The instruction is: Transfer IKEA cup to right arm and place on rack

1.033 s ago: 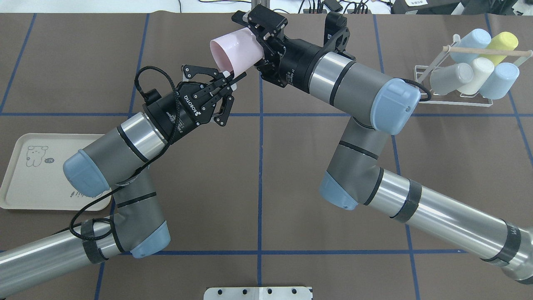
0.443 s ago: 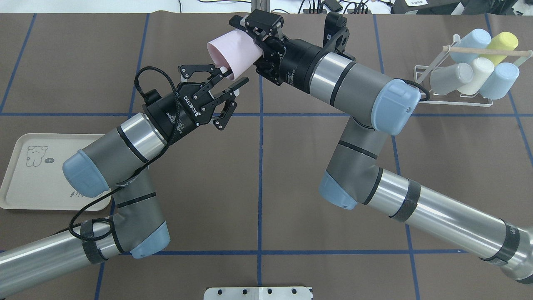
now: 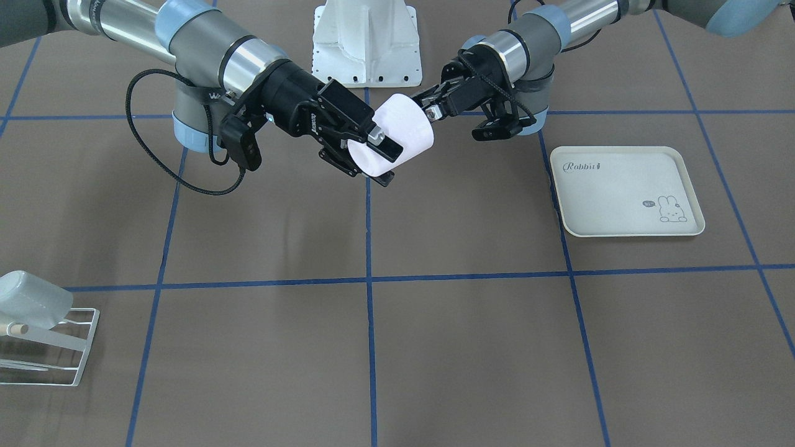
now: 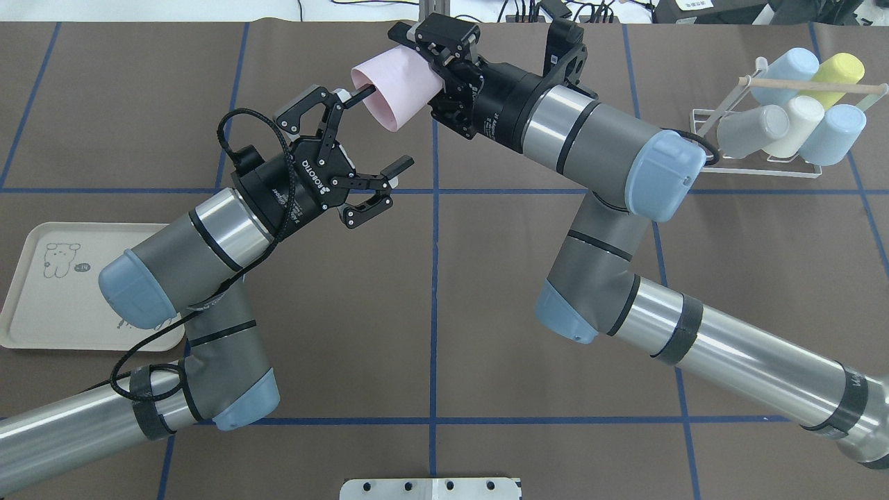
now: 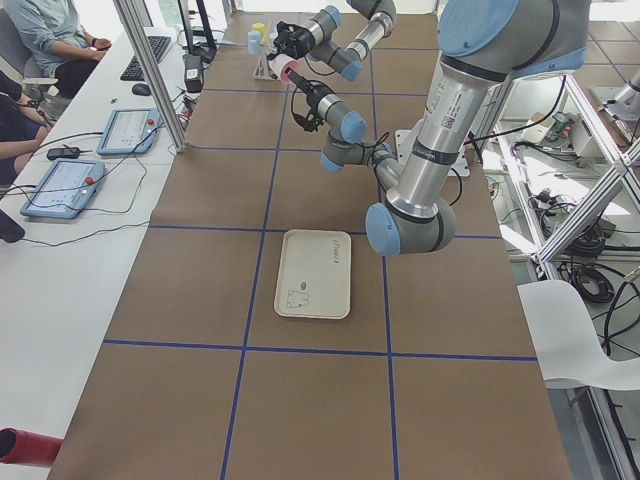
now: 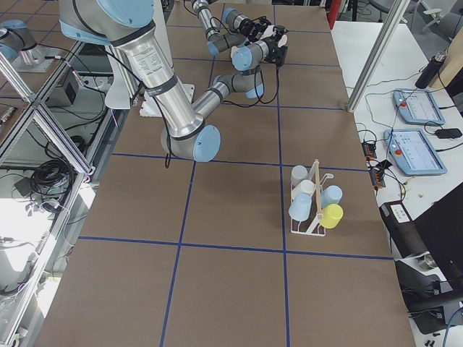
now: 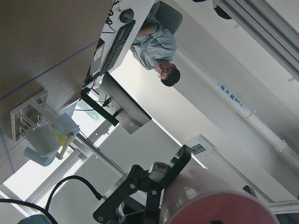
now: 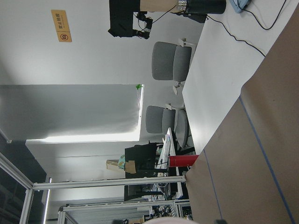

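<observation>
The pale pink IKEA cup (image 4: 392, 87) hangs tilted above the table's far middle, its mouth toward my left gripper. My right gripper (image 4: 427, 69) is shut on its base end; in the front view its fingers clamp the cup (image 3: 400, 133) from two sides. My left gripper (image 4: 375, 132) is open, with one fingertip close by the cup's rim and the other well clear below it. The left wrist view shows the cup (image 7: 210, 200) close ahead. The white wire rack (image 4: 701, 121) with its wooden dowel stands at the far right and holds several pastel cups.
A cream rabbit-print tray (image 4: 42, 292) lies bare at the left edge. The right arm's elbow (image 4: 660, 173) reaches close to the rack. The robot's white base plate (image 4: 430, 488) sits at the near edge. People sit at a desk beyond the table.
My left gripper has opened wide and let go of the cup's rim, drawing back slightly. The right gripper has closed on the cup.
</observation>
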Controlling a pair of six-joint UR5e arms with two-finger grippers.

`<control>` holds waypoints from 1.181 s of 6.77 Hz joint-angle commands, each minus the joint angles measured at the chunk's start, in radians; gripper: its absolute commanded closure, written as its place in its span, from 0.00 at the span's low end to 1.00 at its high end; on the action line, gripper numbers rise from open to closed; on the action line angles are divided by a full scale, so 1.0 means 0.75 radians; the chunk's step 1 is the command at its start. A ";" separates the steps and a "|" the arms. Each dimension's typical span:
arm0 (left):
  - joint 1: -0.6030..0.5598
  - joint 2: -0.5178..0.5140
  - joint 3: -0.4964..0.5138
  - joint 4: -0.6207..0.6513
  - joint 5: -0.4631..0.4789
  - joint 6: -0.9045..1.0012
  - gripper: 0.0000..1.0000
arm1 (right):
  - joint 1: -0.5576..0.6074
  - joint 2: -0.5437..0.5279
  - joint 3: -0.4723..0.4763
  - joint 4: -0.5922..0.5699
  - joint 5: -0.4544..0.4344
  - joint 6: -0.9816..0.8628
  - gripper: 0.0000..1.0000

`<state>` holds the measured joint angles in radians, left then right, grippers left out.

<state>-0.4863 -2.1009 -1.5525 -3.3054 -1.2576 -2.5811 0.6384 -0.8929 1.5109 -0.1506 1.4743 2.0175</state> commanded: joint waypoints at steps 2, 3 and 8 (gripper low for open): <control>-0.014 0.182 -0.156 -0.009 -0.092 0.115 0.00 | 0.277 -0.020 -0.063 -0.008 0.226 0.010 1.00; -0.051 0.335 -0.283 0.006 -0.165 0.179 0.00 | 0.359 -0.022 -0.110 -0.012 0.259 0.004 1.00; -0.752 0.653 -0.384 0.443 -1.092 0.934 0.00 | 0.637 -0.059 -0.114 -0.708 0.340 -0.911 1.00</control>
<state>-0.9533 -1.6603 -1.8304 -3.0684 -1.9793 -2.0516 1.0872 -0.9275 1.4244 -0.5663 1.7628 1.5151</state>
